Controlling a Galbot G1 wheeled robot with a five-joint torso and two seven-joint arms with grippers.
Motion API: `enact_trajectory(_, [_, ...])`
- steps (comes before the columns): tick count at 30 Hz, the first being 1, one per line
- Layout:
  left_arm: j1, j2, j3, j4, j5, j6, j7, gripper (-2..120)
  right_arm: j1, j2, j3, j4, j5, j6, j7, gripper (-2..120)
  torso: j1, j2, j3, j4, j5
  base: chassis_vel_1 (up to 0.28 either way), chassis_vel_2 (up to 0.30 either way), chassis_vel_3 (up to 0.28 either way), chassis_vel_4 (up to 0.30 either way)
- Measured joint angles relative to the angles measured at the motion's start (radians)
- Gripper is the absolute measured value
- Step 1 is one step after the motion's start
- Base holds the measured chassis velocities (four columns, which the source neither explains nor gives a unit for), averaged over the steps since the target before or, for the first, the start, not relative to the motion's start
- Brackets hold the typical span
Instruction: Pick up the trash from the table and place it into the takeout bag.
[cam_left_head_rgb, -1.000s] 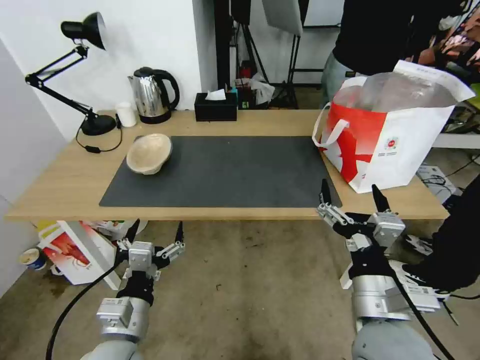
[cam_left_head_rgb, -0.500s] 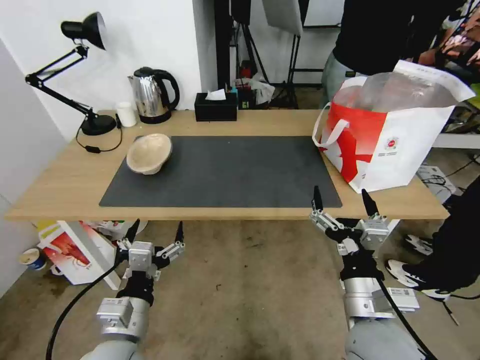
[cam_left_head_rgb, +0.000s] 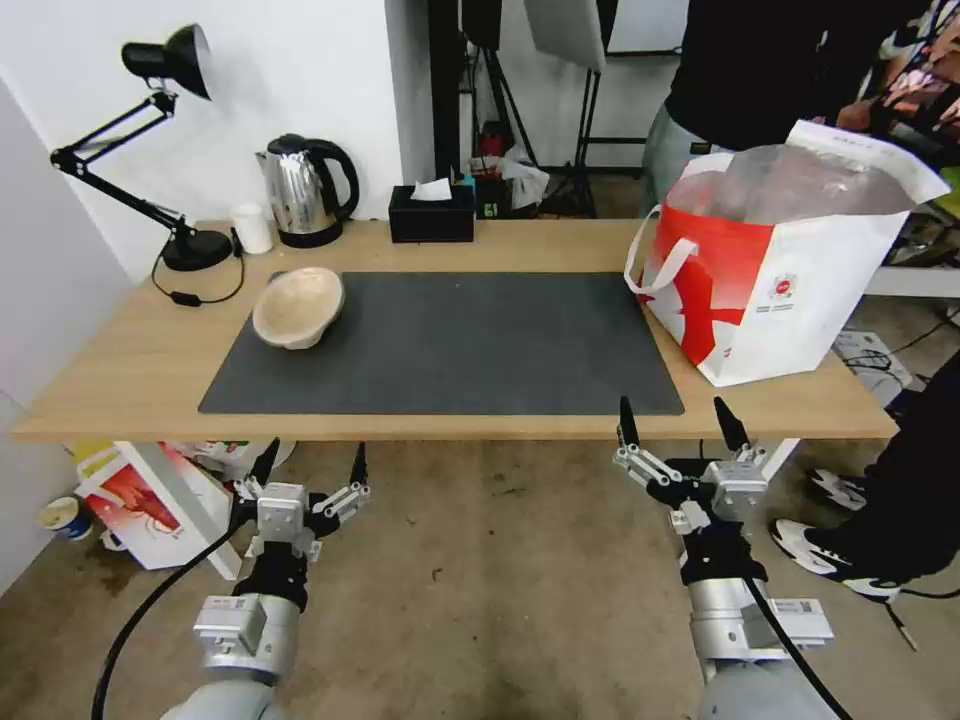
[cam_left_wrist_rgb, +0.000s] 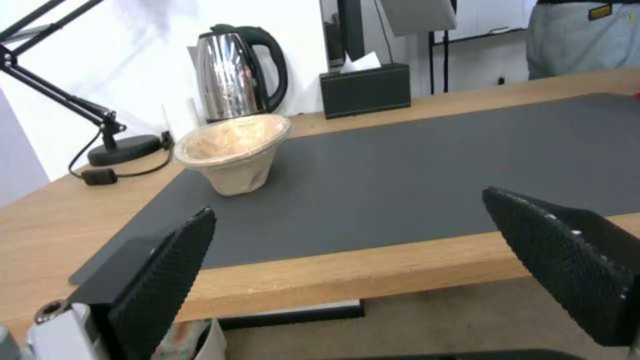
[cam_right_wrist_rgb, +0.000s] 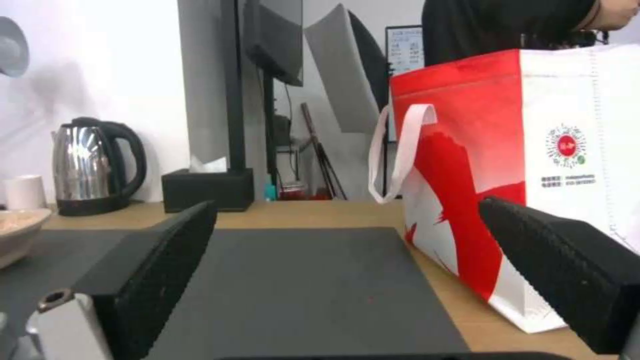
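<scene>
A beige pulp bowl (cam_left_head_rgb: 298, 305) rests on the dark mat's far left corner; it also appears as the bowl (cam_left_wrist_rgb: 233, 149) in the left wrist view and at the edge as the bowl (cam_right_wrist_rgb: 17, 232) in the right wrist view. The white-and-red takeout bag (cam_left_head_rgb: 790, 270) stands open on the table (cam_left_head_rgb: 130, 350) at the right end, clear plastic showing inside. My left gripper (cam_left_head_rgb: 308, 468) hangs open in front of the table's front edge, left of centre. My right gripper (cam_left_head_rgb: 676, 428) is open with its fingertips over the front edge, near the bag (cam_right_wrist_rgb: 533, 165).
A desk lamp (cam_left_head_rgb: 170, 150), small white cup (cam_left_head_rgb: 252, 228), steel kettle (cam_left_head_rgb: 305, 190) and black tissue box (cam_left_head_rgb: 432, 213) line the table's back. A red-and-white carton (cam_left_head_rgb: 150, 505) sits on the floor under the left end. A person in dark clothes stands behind the bag.
My right gripper has come down a little, over the table's front edge. The left arm has not moved.
</scene>
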Motion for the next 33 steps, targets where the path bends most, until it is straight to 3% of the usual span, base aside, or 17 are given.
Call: enact_trajectory(33, [0.000,0.000,0.000,0.000,0.000,0.000,0.000,100,-0.058,-0.008,-0.037,-0.026,0.004,0.002,0.015,100,0.000,0.000,0.000,-0.0001,0.0000,0.000,0.000,0.000,0.000])
